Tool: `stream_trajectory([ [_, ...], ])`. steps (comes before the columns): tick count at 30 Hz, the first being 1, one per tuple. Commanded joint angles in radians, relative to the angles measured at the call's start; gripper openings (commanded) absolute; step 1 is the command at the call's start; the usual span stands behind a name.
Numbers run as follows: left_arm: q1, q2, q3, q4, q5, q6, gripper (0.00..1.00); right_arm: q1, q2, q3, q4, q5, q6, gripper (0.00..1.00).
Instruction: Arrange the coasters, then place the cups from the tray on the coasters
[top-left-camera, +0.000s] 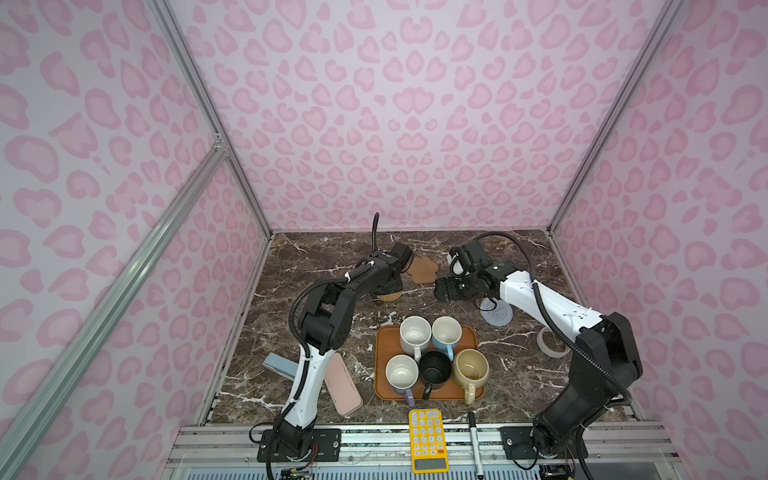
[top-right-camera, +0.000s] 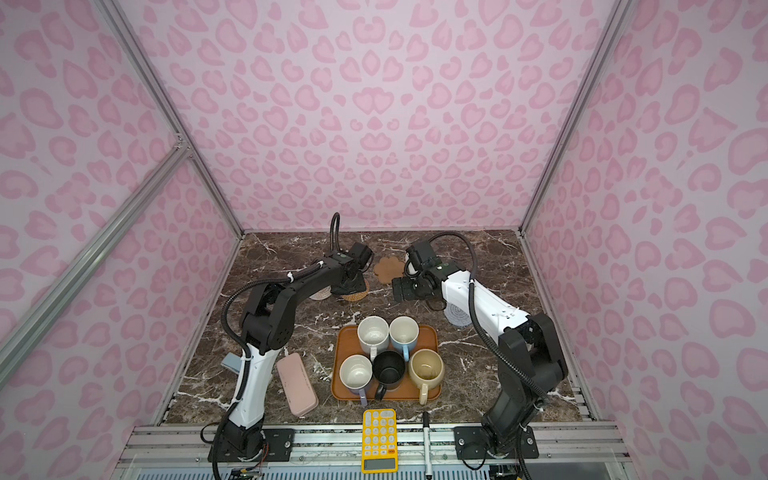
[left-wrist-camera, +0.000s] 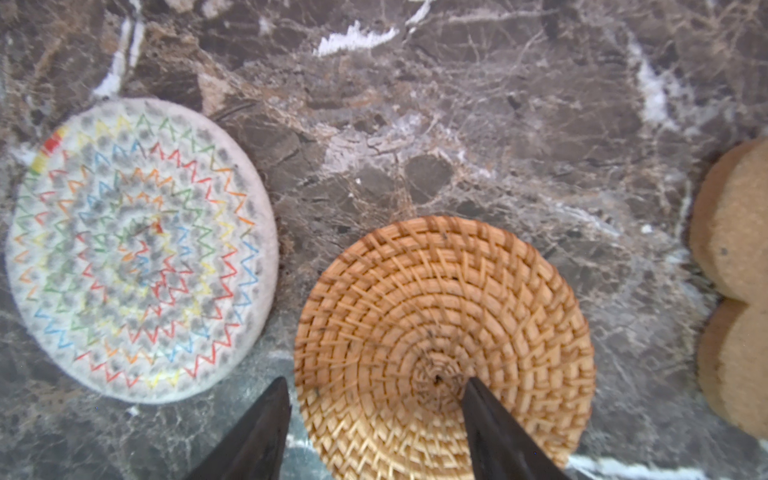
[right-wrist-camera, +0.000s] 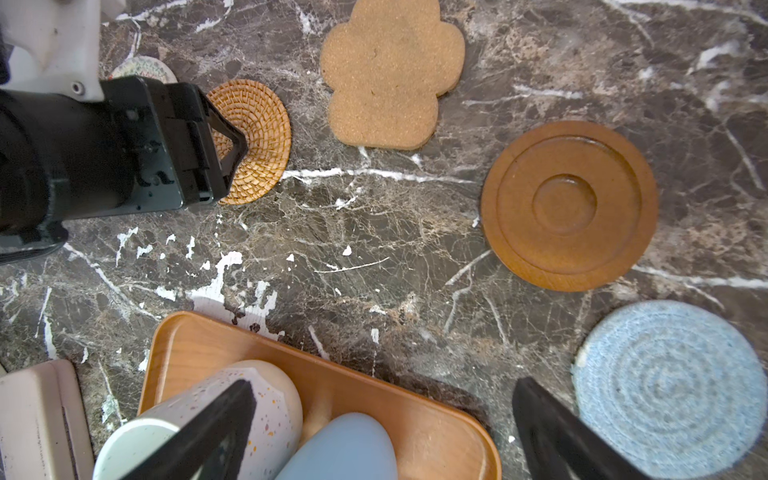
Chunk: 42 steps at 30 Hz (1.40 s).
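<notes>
On the far half of the marble table (top-left-camera: 299, 257): five coasters, flat and apart, namely white woven (left-wrist-camera: 141, 249), tan rattan (left-wrist-camera: 444, 332), cork paw (right-wrist-camera: 390, 79), dark wooden disc (right-wrist-camera: 569, 205) and grey-blue crocheted (right-wrist-camera: 669, 386). On the orange tray (top-left-camera: 383, 374), nearer the arm bases: all five cups (top-left-camera: 435, 365), upright. Left gripper (left-wrist-camera: 376, 382) spread over the tan rattan, gripping nothing; right gripper (right-wrist-camera: 382, 386) spread wide, empty, above the table beyond the tray.

The walls (top-left-camera: 415, 124) stand on three sides, pale pink with darker pink spots like leopard print. Silver aluminium profiles (top-left-camera: 200, 83) run along the corners. The surface (top-left-camera: 299, 257) is dark brown marble with white veins. A metal rail (top-left-camera: 374, 440) closes the front edge. The light is soft and even.
</notes>
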Motion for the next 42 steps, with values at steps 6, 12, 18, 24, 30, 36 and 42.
stream_trajectory([
  [6, 0.003, -0.041, 0.002, 0.031, 0.029, 0.013, 0.77, -0.005, 0.006, -0.014, 0.016, -0.003, -0.008, 0.99],
  [12, 0.004, -0.073, 0.024, -0.011, -0.021, 0.006, 0.73, -0.008, 0.000, -0.019, 0.021, -0.007, -0.010, 0.99],
  [18, 0.009, -0.088, 0.010, 0.003, -0.034, 0.040, 0.71, -0.008, -0.014, -0.023, 0.030, -0.013, -0.014, 0.99],
  [24, 0.005, -0.047, 0.034, -0.021, -0.030, 0.071, 0.70, -0.011, -0.017, -0.021, 0.030, -0.024, -0.013, 0.99],
  [30, 0.001, 0.011, 0.077, -0.066, -0.043, 0.082, 0.68, -0.012, -0.017, -0.016, 0.027, -0.026, -0.013, 0.99],
  [36, 0.000, 0.029, 0.080, -0.088, -0.057, 0.080, 0.67, -0.011, -0.015, -0.022, 0.029, -0.029, -0.012, 0.99],
  [42, 0.004, 0.044, 0.073, -0.097, -0.069, 0.087, 0.66, -0.011, -0.013, -0.022, 0.029, -0.029, -0.008, 0.99],
])
